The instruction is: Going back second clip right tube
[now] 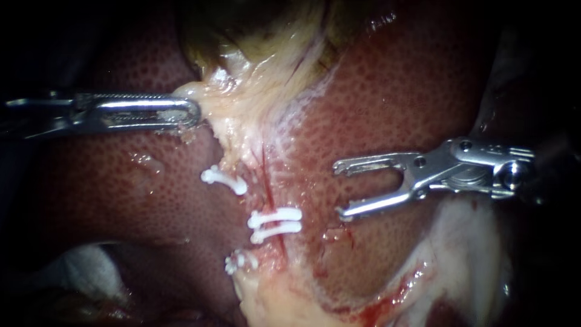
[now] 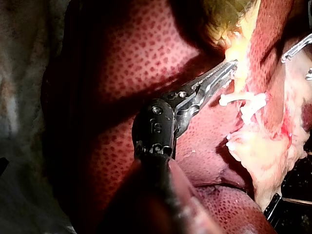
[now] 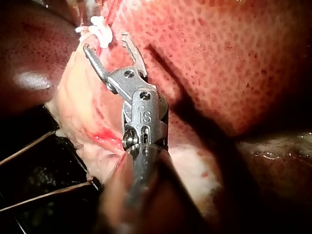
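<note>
Right instrument (image 1: 339, 189): jaws spread wide, empty, touching nothing. They hang over the liver (image 1: 393, 91), near the pair of clips (image 1: 279, 214) but apart from it.

Left instrument (image 1: 195, 114): jaws pressed together, pinching pale tissue (image 1: 242, 103) at their tip, well apart from the pair of clips on its gallbladder (image 1: 254, 36) side.

The pair of clips, white and side by side, sits across the right tube (image 1: 267, 181), a thin red strand. A single clip (image 1: 224, 180) lies near the pair, toward the left instrument. A lower clip (image 1: 241, 261) lies near the pair on the side away from the gallbladder.

Surface: the right wrist view shows a dark surface (image 3: 39, 185) past the tissue's edge, well apart from the pair of clips.
</note>
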Robot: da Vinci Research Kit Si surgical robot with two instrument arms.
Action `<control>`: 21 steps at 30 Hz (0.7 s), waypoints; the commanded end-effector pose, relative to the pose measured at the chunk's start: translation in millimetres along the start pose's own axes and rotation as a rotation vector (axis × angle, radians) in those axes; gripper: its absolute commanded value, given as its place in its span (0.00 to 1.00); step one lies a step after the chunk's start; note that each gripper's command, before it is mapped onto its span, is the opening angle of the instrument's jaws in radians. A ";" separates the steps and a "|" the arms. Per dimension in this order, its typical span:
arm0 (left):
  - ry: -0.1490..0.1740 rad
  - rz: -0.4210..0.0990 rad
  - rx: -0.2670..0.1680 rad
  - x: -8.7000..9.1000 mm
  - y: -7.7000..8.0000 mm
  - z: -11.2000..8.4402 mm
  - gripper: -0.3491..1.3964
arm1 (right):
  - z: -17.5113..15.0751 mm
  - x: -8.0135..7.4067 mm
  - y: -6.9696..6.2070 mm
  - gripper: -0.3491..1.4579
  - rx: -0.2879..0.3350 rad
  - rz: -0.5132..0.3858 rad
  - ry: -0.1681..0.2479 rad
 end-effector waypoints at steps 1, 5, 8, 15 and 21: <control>0.000 0.001 0.002 -0.1 -0.1 0.1 0.00 | 0.0 -0.1 0.0 0.47 0.000 -0.001 0.000; 0.002 0.004 0.006 -0.6 -0.4 1.0 0.00 | -0.1 -0.2 0.0 0.47 0.000 -0.002 -0.001; 0.001 0.010 0.003 -1.6 -0.9 2.5 0.00 | -0.1 -0.2 0.0 0.47 0.001 -0.002 -0.001; -0.024 0.022 -0.007 -3.2 -2.0 7.2 0.00 | -0.4 -0.3 -0.1 0.47 0.002 -0.002 -0.001; -0.037 0.036 -0.006 -4.2 -2.9 9.3 0.00 | -0.7 -0.4 -0.2 0.47 0.004 -0.002 -0.001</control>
